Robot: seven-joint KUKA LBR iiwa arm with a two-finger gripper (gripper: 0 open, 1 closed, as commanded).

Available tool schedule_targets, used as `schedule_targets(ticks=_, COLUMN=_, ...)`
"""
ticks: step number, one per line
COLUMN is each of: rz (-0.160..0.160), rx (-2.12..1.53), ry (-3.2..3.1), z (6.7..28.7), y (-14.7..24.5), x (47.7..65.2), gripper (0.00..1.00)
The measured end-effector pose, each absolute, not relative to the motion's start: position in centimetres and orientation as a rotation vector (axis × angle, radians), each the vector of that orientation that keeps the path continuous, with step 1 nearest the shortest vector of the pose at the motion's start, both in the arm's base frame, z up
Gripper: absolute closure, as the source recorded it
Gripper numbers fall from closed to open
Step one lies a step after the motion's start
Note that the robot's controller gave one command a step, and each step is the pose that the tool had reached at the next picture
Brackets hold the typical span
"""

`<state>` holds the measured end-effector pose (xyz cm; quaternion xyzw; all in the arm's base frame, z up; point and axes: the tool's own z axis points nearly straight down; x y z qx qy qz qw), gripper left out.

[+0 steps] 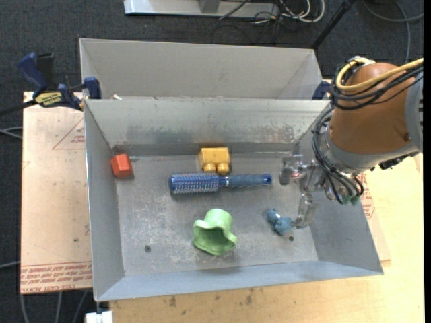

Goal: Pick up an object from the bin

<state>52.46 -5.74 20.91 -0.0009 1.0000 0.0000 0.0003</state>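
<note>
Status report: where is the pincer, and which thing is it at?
Pincer low at right side of grey metal bin. Small blue-grey lump just beside it, no hold seen. Blue plastic hairbrush and green soft cup lie apart, not blocking.

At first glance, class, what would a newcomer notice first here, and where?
The orange-covered arm on the right stands out, its gripper low beside a small blue thing near the right wall of the bin. Next come the long blue hairbrush across the middle and the bright green cup-like thing nearer the front.
</note>
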Motion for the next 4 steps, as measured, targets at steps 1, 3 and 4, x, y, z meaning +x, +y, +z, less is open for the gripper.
schedule_targets(ticks=1, rz=0.003, rx=-0.251, ry=3.132, z=11.8, y=-5.1, x=58.9, gripper=0.00)
schedule_targets(ticks=3, rz=0.002, rx=-0.368, ry=3.116, z=7.5, y=3.5, x=64.8, gripper=1.00)
schedule_targets(ticks=4, rz=-0.001, rx=-0.378, ry=3.108, z=26.8, y=3.1, x=63.7, gripper=1.00)
